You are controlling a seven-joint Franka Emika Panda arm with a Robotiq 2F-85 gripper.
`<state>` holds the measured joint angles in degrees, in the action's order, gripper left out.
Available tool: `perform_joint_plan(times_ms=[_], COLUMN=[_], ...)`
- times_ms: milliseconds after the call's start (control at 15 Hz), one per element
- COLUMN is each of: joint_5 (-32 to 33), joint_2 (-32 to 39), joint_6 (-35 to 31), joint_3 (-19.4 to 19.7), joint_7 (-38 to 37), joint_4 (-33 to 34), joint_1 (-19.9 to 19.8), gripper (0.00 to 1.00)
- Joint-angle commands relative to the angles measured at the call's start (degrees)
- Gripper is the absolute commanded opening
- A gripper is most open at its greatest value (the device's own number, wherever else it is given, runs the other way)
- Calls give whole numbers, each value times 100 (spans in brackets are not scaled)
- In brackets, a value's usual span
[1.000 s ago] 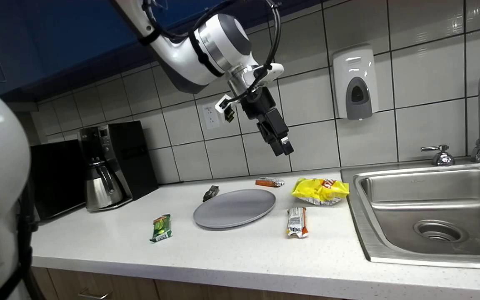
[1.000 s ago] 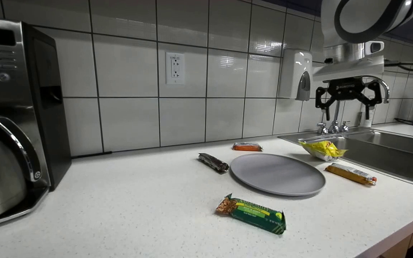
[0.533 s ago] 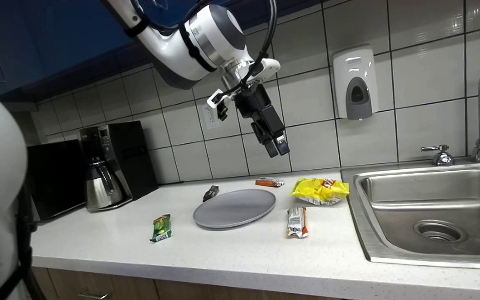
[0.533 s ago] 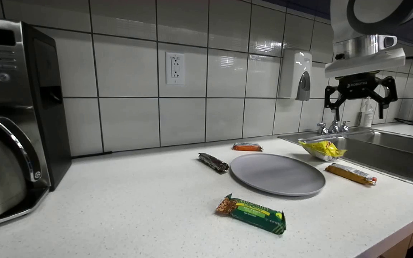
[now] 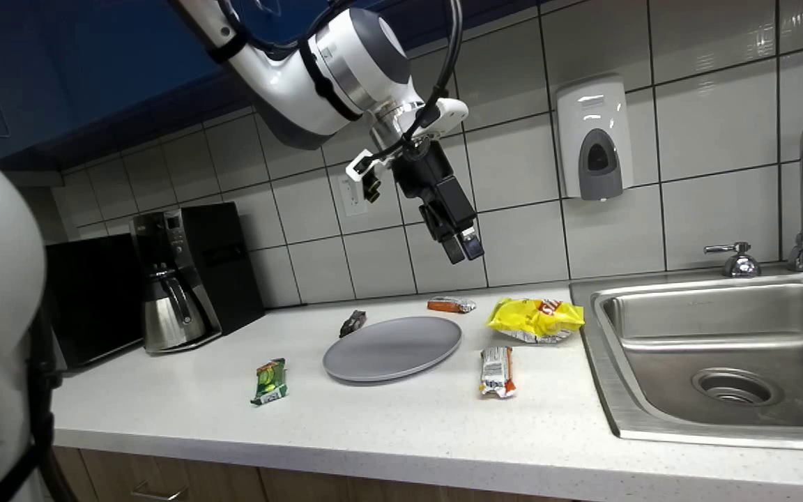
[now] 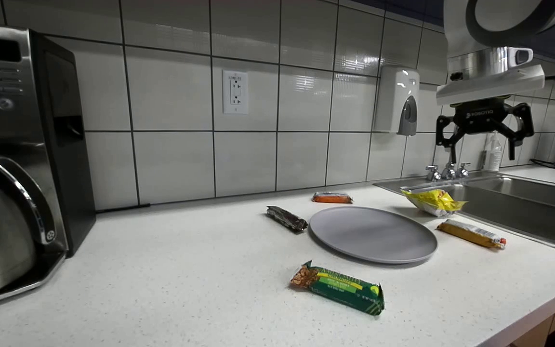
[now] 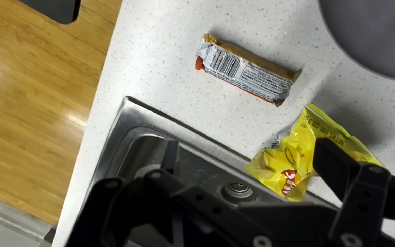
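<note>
1. Shifted since a second ago: only the arm (image 5: pixel 290 90) and its hand (image 6: pixel 482 155), farther right now in an exterior view; everything on the counter (image 5: pixel 373 432) lies as it did
2. Yellow packet (image 7: pixel 290 161), closest to the hand in the wrist view: it rests on the counter at the edge of the sink (image 5: pixel 607 362), one end seeming to reach over the rim
3. Hand state: spread wide, nothing between its fingers (image 7: pixel 333 161), well above the packet
4. Lining up well over the packet calls, I judge, for a small sideways correction, since the wrist view shows it partly behind one finger rather than midway; straight descent and a gentle squeeze would suit its puffy wrapper, keeping the fingers off the sink's rim
5. Just beyond: a silver-and-orange bar (image 5: pixel 496 371) and a grey plate (image 5: pixel 392 348), both apart from the packet
6. Farther out: an orange bar (image 5: pixel 451 305) near the tiled wall (image 5: pixel 380 265), a dark bar (image 6: pixel 286 218) just beside the plate, and a green bar (image 6: pixel 342 289)
</note>
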<state>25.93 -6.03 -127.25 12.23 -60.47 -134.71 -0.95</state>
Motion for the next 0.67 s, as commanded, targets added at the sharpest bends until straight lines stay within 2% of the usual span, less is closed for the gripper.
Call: perform_joint_plan(times_ms=[0,267,600], joint_5=[-48,89,-13], joint_2=[-131,-225,-95], joint_6=[-37,-180,-350], joint_3=[-311,-421,-352], joint_7=[28,-211,159], joint_4=[-109,-302,-392], joint_1=[-296,-432,-607], gripper=[100,100,100])
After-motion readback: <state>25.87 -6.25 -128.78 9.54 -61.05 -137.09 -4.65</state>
